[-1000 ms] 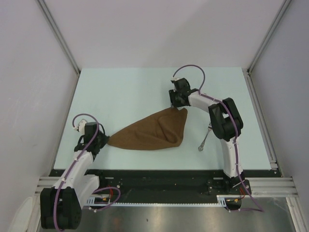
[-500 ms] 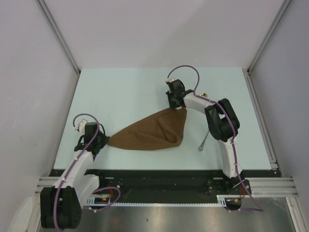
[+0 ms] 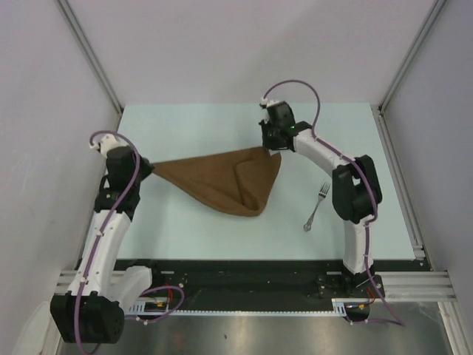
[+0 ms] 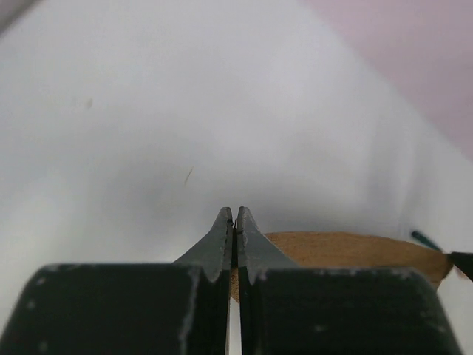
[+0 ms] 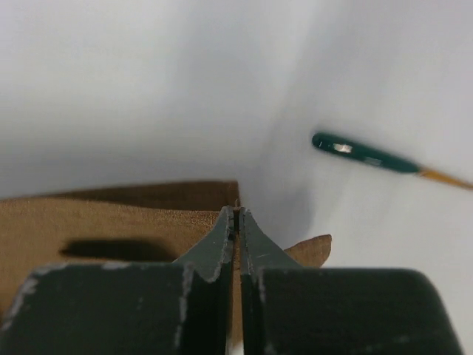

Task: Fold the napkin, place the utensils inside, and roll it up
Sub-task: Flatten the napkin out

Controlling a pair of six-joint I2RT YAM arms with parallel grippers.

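Observation:
The brown napkin (image 3: 229, 181) hangs stretched between both grippers, sagging to a point toward the near side. My left gripper (image 3: 147, 168) is shut on its left corner, and cloth shows between the pinched tips (image 4: 234, 216). My right gripper (image 3: 274, 148) is shut on the far right corner, with napkin (image 5: 111, 222) on both sides of its tips (image 5: 236, 214). The silver fork (image 3: 316, 207) lies on the table to the right of the napkin. A thin utensil with a dark green handle (image 5: 362, 154) lies beyond the right gripper; the right arm hides it from the top camera.
The pale table (image 3: 199, 126) is walled by white panels at the back and both sides. A metal rail (image 3: 399, 170) runs along its right edge. The black base bar (image 3: 244, 270) lies along the near edge.
The right gripper has shut on the napkin's far right corner. The left arm has carried its corner up and away from the near edge, and the cloth now hangs stretched between the two.

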